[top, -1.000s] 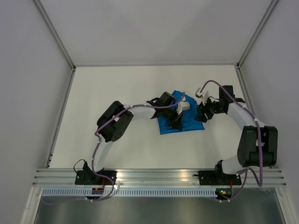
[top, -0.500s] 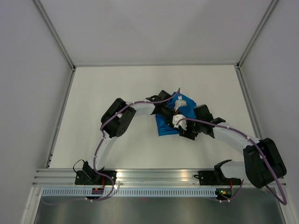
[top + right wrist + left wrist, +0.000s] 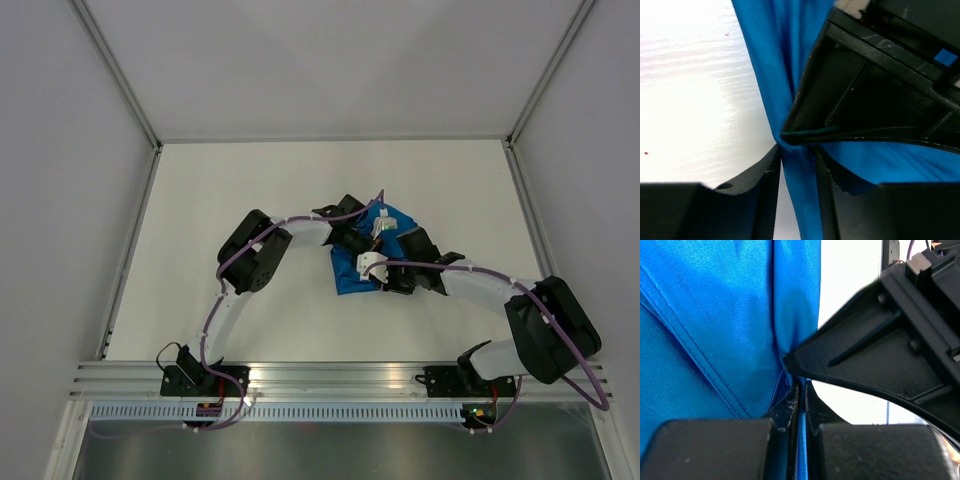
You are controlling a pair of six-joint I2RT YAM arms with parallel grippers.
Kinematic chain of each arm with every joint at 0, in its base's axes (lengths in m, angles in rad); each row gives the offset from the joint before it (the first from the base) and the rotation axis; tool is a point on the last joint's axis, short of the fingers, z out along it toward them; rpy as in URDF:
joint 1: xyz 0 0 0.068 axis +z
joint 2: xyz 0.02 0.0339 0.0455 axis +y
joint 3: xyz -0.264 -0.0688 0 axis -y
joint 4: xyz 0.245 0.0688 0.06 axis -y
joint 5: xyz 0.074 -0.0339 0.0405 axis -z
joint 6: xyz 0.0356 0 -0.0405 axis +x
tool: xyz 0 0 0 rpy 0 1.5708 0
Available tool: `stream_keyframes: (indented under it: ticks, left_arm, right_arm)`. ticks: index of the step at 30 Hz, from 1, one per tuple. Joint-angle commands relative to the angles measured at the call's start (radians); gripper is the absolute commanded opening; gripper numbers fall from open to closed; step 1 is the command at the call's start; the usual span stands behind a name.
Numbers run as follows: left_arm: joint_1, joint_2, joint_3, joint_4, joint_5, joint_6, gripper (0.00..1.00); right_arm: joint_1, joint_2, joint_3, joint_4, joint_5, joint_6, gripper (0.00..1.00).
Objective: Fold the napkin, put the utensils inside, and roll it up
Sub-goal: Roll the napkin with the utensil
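Our right gripper (image 3: 797, 165) has swung in from the napkin's right side, the napkin (image 3: 715, 315) lies mid-table; right gripper pinches a blue fold, our left gripper (image 3: 801, 405) squeezes the cloth too

My left fingers (image 3: 788, 412) are pressed together on a pinch of the napkin (image 3: 715, 315). My right fingers (image 3: 762, 182) meet them tip to tip, closed from both sides on a fold just below that pinch. My left arm (image 3: 250, 262) and right arm (image 3: 480, 288) bend outward at the elbows, wrists converging.
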Motion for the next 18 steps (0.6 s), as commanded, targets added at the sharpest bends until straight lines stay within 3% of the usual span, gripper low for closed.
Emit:
stream_keyframes:
  ticks: [1,5,6,9,15,18]
  left_arm:
    - [0.011,0.049,-0.024,-0.099,-0.088,0.018,0.04]
    - [0.026,-0.015,-0.022,-0.089,-0.103,-0.003,0.19]
    - [0.026,-0.031,-0.03,-0.074,-0.113,-0.034,0.31]
    - [0.038,-0.098,-0.035,-0.051,-0.149,-0.063,0.4]
    - [0.077,-0.22,-0.082,0.032,-0.271,-0.175,0.45]
    - [0.103,-0.289,-0.13,0.08,-0.414,-0.253,0.46]
  right_arm:
    - [0.0,0.045,0.031,-0.027,0.041,-0.014,0.3]
    - [0.0,0.082,0.07,-0.103,0.0,-0.026,0.18]
    - [0.0,0.091,0.08,-0.141,-0.012,-0.029,0.17]
    - [-0.009,0.136,0.133,-0.229,-0.081,-0.043,0.12]
    - [-0.098,0.27,0.29,-0.436,-0.222,-0.114,0.09]
    - [-0.145,0.358,0.375,-0.547,-0.291,-0.161,0.07]
